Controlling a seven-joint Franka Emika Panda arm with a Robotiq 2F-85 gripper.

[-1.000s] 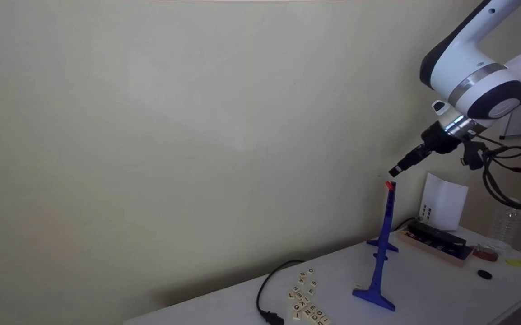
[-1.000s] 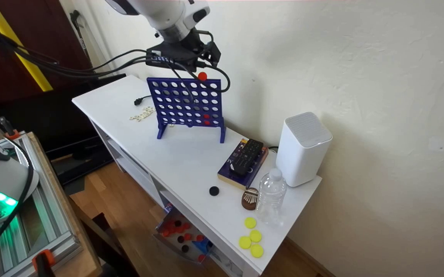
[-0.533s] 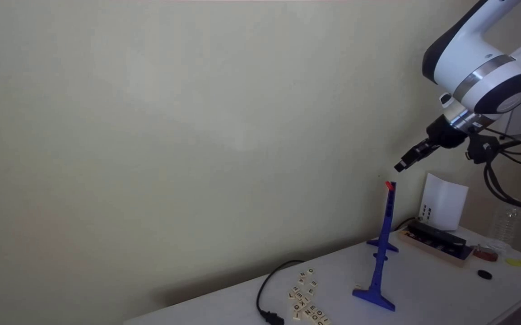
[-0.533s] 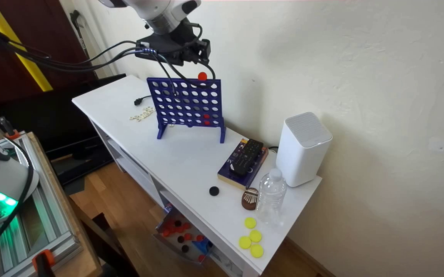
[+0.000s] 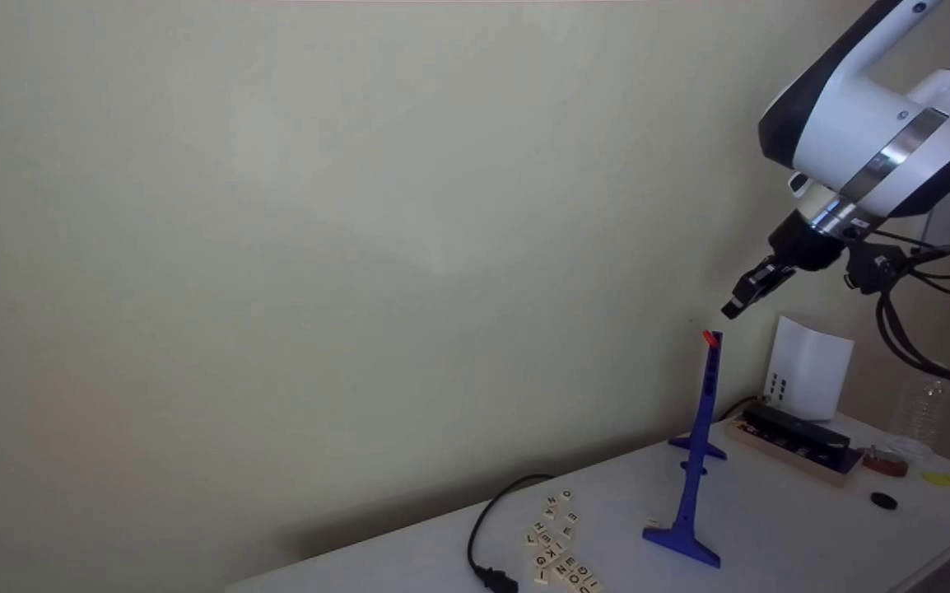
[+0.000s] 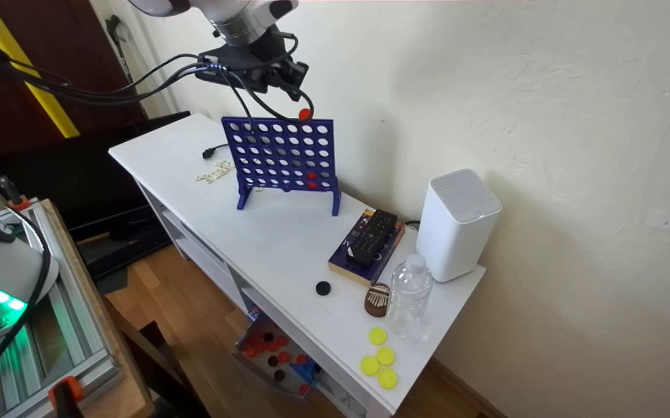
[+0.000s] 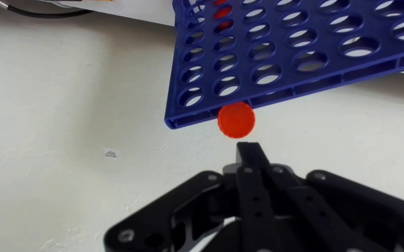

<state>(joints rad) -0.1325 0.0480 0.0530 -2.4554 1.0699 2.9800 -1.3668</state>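
Observation:
In the wrist view my gripper (image 7: 247,142) is shut, its fingertips together with nothing between them. Just beyond the tips a red disc (image 7: 236,120) leans at the top edge of a blue upright grid frame (image 7: 246,84), near one end. A small gap separates the tips from the disc. The same disc (image 5: 711,338) shows edge-on and tilted atop the frame (image 5: 701,424) in an exterior view, my gripper (image 5: 730,311) slightly above it. Inside the frame, two red discs (image 6: 312,175) sit low in one column. A cable partly crosses the top disc (image 6: 304,114).
The white table (image 6: 288,244) also bears letter tiles (image 6: 216,172), a power plug (image 6: 209,152), a book (image 6: 343,266) under a remote (image 6: 373,237), a black disc (image 6: 323,288), a thumb piano (image 6: 376,300), a bottle (image 6: 410,296), a white router (image 6: 460,226) and yellow discs (image 6: 386,378).
My gripper has drawn back from the red disc and its jaws have closed. The arm and cables have shifted up and left in an exterior view. The disc stays atop the frame.

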